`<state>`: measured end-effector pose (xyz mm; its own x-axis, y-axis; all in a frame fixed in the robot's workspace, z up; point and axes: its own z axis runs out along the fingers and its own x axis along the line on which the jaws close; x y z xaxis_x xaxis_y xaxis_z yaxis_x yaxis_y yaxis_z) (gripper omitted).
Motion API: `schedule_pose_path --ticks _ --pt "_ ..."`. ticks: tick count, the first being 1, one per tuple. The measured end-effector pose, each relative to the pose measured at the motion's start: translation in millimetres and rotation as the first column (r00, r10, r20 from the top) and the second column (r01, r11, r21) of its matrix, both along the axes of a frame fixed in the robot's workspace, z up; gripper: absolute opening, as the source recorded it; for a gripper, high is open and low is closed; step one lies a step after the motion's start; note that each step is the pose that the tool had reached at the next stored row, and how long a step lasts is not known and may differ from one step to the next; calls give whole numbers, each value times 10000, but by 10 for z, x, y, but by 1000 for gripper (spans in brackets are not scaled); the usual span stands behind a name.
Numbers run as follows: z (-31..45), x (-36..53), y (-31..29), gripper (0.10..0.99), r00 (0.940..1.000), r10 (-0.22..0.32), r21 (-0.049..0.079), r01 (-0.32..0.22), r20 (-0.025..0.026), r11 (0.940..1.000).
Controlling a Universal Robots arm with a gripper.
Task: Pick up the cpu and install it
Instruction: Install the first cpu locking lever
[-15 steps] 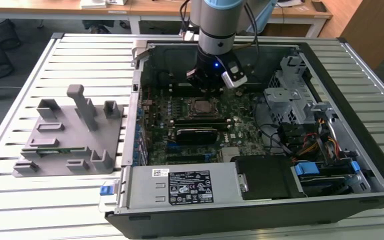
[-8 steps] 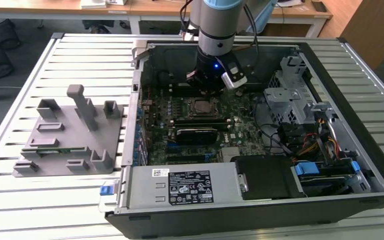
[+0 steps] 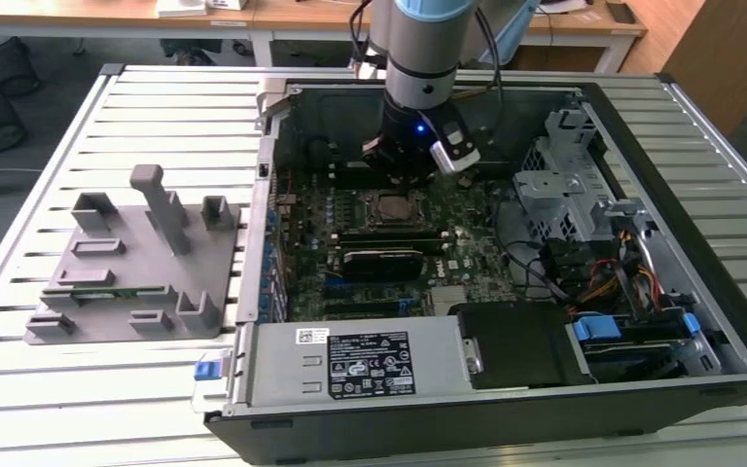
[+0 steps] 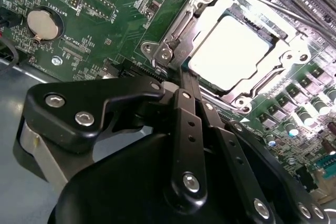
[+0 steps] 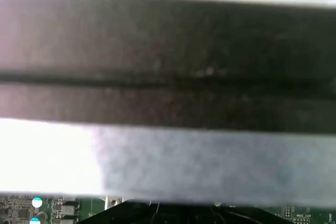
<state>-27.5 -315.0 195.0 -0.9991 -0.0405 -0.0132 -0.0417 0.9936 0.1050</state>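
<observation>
Nearest the camera in the exterior view, the silver power supply [image 3: 347,365] is lying along the near edge of the open computer case [image 3: 685,321], which is resting on a slatted metal table [image 3: 153,107]. On the exterior view's left, a grey fixture block [image 3: 133,263] is standing on the table, well apart from the case. The arm [image 3: 423,49] is reaching down from the far side into the case, and the gripper [image 3: 407,170] is hanging just above the green motherboard [image 3: 478,253], beside and slightly beyond the socket [image 3: 387,206]. The fingertips are being hidden by the gripper's own body in this view.

In the second wrist view, the gripper's black linkage bars [image 4: 191,129] are filling the near part of the picture, with the two fingers [image 4: 190,85] lying pressed together and holding nothing. The cpu [image 4: 228,51] is sitting flat inside the metal socket frame [image 4: 173,35], its silvery top glaring under bright light. The closed fingertips are pointing at the frame's edge; whether they are touching it is hard to tell. A round coin battery [image 4: 44,23] is sitting on the board, well apart from the socket.

In the first wrist view, a dark blurred band [image 5: 168,61] is lying across the picture, and its identity cannot be made out. A thin strip of green board [image 5: 31,211] is showing along one edge.
</observation>
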Motion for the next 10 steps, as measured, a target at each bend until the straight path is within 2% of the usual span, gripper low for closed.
schedule_pose_path --ticks 3,5,7,10 --pt "9 -5 -6 106 10000 5 217 -5 -14 9998" --pt "-11 4 12 106 10000 6 445 -7 11 9990" --pt "-10 5 12 106 10000 9 546 -9 12 9985" --pt "10 8 18 106 10000 9 596 -10 24 9982"
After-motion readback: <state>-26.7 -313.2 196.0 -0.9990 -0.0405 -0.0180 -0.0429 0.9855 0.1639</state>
